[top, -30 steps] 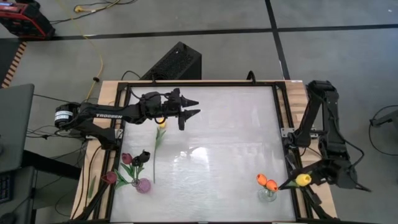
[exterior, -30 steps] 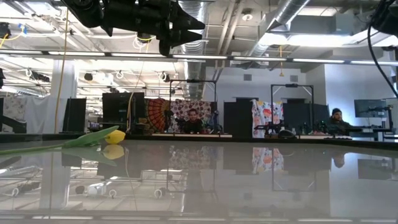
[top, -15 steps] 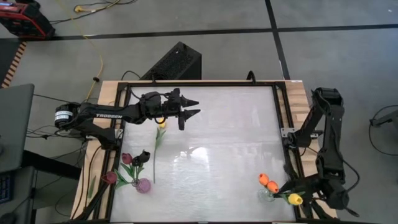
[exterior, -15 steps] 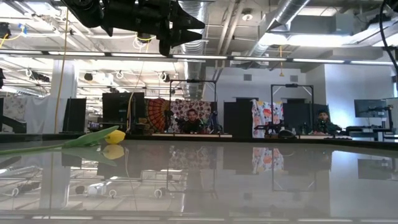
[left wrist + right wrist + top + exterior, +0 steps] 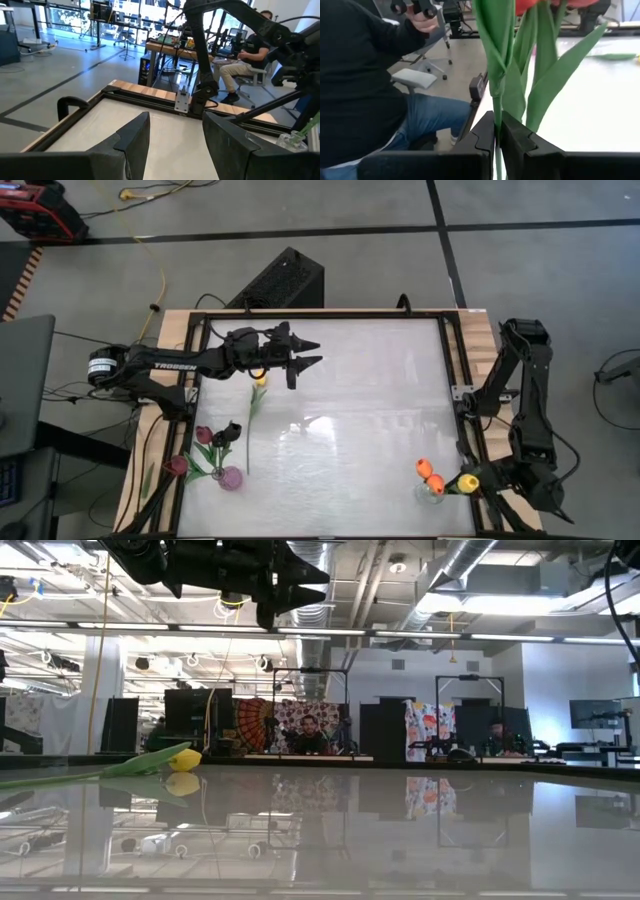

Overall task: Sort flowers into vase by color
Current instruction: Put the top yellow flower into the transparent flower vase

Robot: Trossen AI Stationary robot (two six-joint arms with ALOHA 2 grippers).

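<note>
Right claw pinching a yellow tulip's stem at the near-right vase; left claw waiting, spread.

We see the right gripper [image 5: 478,477] at the table's near right edge, its fingers [image 5: 482,131] clenched on the thin green stem [image 5: 496,117] of a yellow-headed artificial tulip [image 5: 467,482] beside the small clear glass vase [image 5: 430,494] with two orange tulips [image 5: 428,472]. The left gripper [image 5: 312,352] hovers over the far left, jaws released, empty. Below it another yellow tulip [image 5: 258,381] lies flat on the white glossy table [image 5: 370,400]. Dark maroon tulips [image 5: 215,436] stand in a pinkish vase [image 5: 231,478] near left.
</note>
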